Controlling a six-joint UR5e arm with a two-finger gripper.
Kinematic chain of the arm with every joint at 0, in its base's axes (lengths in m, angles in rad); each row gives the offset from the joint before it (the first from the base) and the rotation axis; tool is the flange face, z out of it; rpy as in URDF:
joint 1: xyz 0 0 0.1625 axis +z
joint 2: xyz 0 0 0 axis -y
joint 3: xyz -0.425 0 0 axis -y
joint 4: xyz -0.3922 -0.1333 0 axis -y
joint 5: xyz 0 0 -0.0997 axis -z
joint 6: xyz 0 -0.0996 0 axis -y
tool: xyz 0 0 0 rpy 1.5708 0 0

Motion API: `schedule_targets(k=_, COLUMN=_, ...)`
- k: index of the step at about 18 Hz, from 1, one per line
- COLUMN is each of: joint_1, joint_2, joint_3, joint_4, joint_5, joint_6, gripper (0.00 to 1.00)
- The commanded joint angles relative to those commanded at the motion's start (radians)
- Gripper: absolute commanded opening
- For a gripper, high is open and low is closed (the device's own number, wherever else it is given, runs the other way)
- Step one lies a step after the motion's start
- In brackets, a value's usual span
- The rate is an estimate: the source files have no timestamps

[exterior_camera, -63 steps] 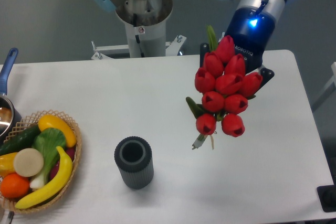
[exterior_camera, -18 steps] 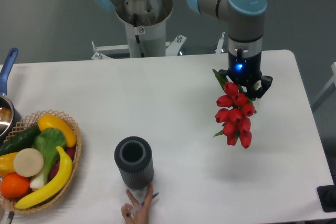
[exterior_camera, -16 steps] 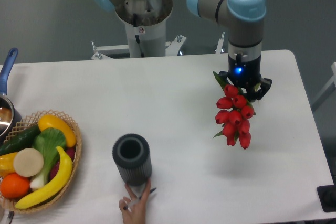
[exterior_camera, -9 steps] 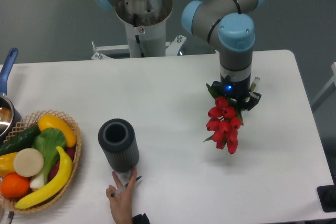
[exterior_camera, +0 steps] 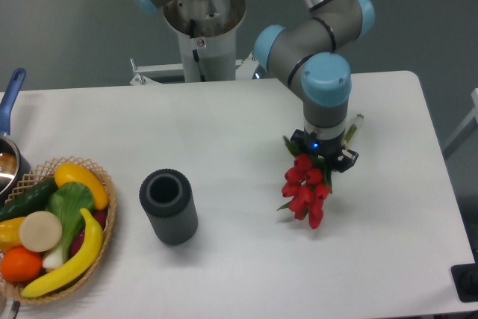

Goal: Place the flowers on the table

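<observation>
White worktop carries wicker basket of produce near left, dark ribbed vase centre, and right of centre the flowers hang buds-down, stems clamped in the jaws of the gripper above.

Plain grey wall behind, metal pedestal at the far edge.

The tool points down over the worktop, closed on the flowers, whose red buds hang just below it (stem ends poke out past its far side). Well to its left stands a dark ribbed vase, upright; farther left sits a basket of fruit and vegetables.
</observation>
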Motion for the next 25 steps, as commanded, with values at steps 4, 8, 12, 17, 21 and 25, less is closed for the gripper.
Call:
schedule_targets(k=4, joint_1=0.002, joint_2=0.005, joint_3=0.012, joint_4=0.003, joint_5=-0.005, joint_6=0.0, gripper=0.97)
schedule_targets(k=8, joint_1=-0.005, joint_2=0.063, joint_3=-0.003, joint_4=0.002, joint_5=0.028, joint_6=-0.002, gripper=1.0)
schedule_targets(k=12, joint_1=-0.005, joint_2=0.136, joint_3=0.008, joint_4=0.015, joint_5=0.025, joint_6=-0.008, gripper=1.0)
schedule_targets(k=17, joint_1=0.031, joint_2=0.222, joint_3=0.029, joint_4=-0.009, joint_5=0.015, joint_6=0.005, gripper=1.0)
schedule_targets(k=21, joint_1=0.11, joint_2=0.276, joint_3=0.041, joint_4=-0.115, joint_5=-0.066, joint_6=0.177, gripper=1.0)
schedule_targets(k=25, joint_1=0.182, joint_2=0.33, joint_3=0.046, joint_4=-0.207, joint_5=-0.132, joint_6=0.351, gripper=1.0)
